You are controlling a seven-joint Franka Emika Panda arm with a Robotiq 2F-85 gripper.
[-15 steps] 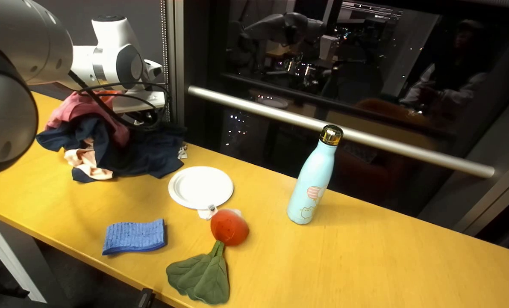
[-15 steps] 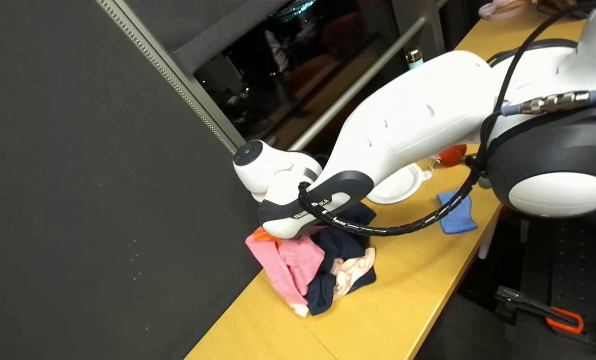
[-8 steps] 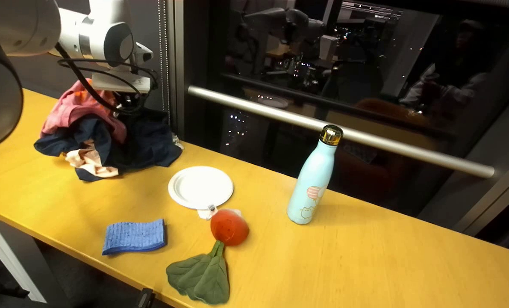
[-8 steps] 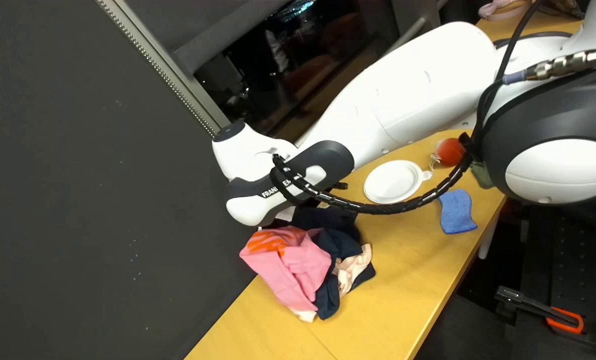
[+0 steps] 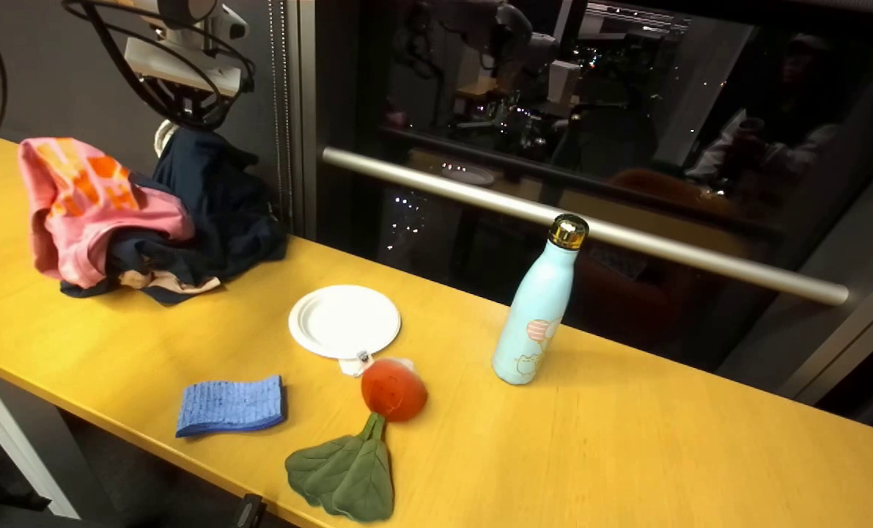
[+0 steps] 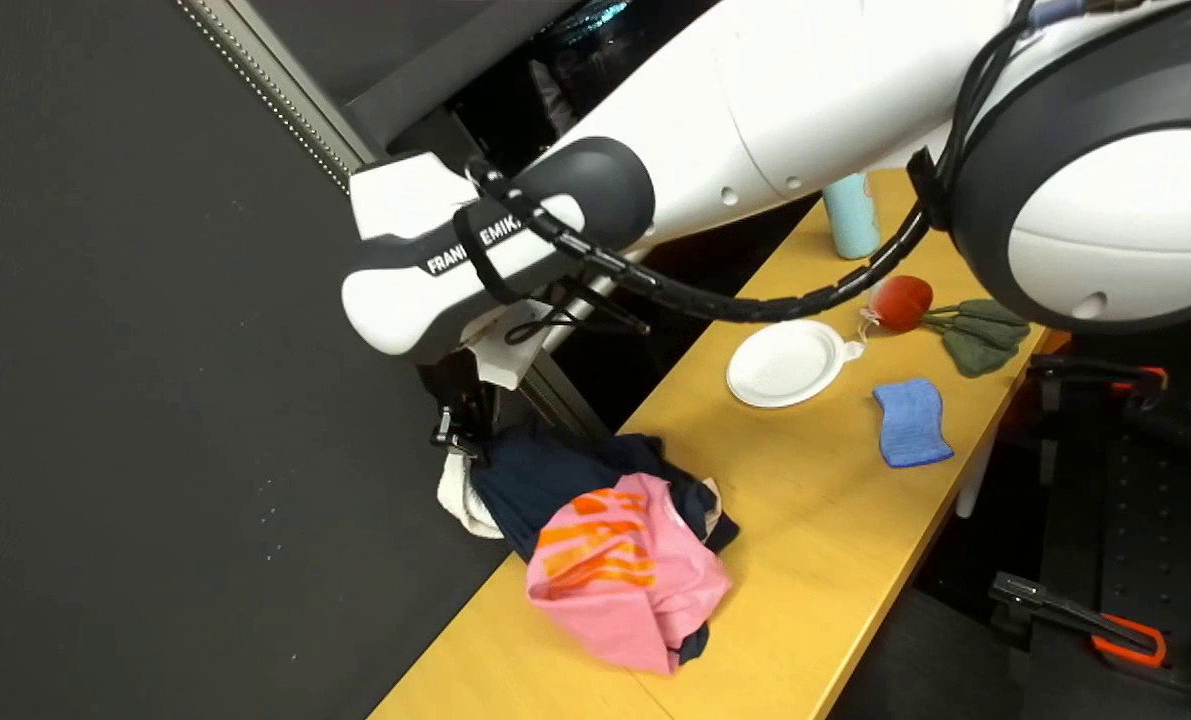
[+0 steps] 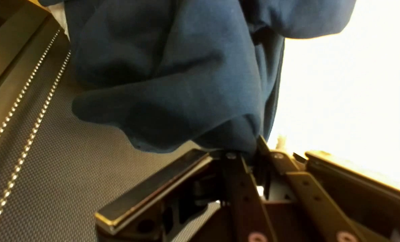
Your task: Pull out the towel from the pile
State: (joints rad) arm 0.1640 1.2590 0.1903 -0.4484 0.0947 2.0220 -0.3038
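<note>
Yellow wood bench along dark window, dark blind next to clothes pile. Pink cloth with orange print lying over part of navy cloth, peach fabric poking out underneath. End effector clamped on navy cloth, which stretches up from pile. What looks like off-white towel hangs just below, beside navy; too murky tbh to say if it's pinched too. Elsewhere on bench: blue cloth, white plate, red toy with green leaves, upright bottle.
</note>
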